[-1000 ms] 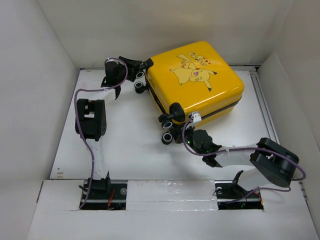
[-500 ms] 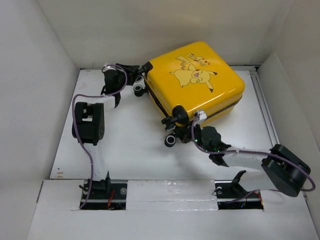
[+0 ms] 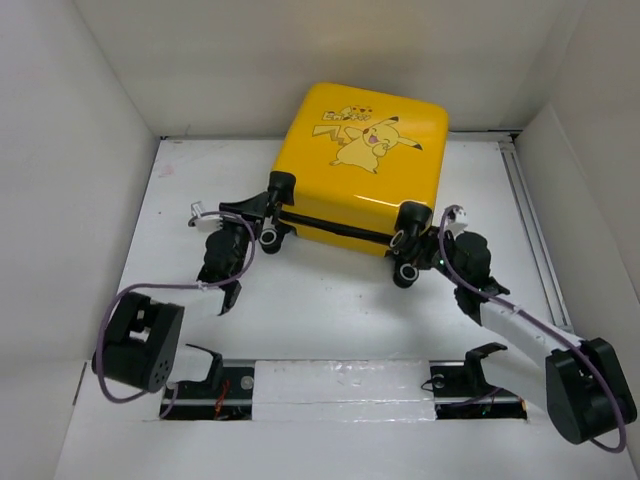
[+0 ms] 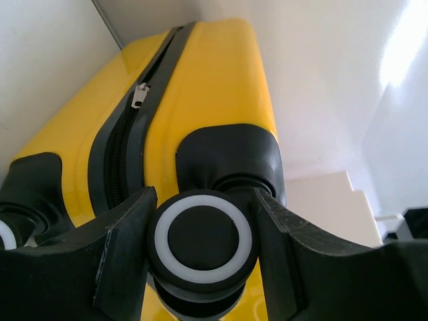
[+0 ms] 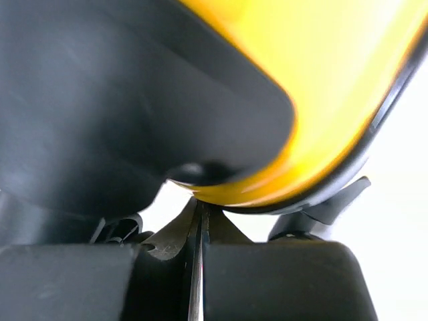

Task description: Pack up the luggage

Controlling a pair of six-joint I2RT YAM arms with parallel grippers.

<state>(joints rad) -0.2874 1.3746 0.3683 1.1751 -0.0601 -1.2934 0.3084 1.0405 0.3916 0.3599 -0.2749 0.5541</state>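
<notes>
The yellow luggage (image 3: 365, 165) with the Pikachu cartoon sits zipped shut at the back middle of the table, its wheels facing the front. My left gripper (image 3: 262, 222) is at its front left corner. In the left wrist view the two fingers (image 4: 127, 234) press both sides of a black wheel with a white ring (image 4: 202, 234), under the yellow shell (image 4: 207, 87). My right gripper (image 3: 432, 256) is at the front right wheel (image 3: 408, 270). In the right wrist view its jaws (image 5: 199, 204) are shut and empty, tips against the underside of the shell (image 5: 321, 87).
White walls close in the table (image 3: 180, 290) on the left, back and right. A rail (image 3: 530, 220) runs along the right edge. Both arms reach forward from their bases at the near edge.
The luggage has swung round from a slanted position to wheels facing the front. My left gripper came forward with its wheel. My right gripper moved right along the front corner.
</notes>
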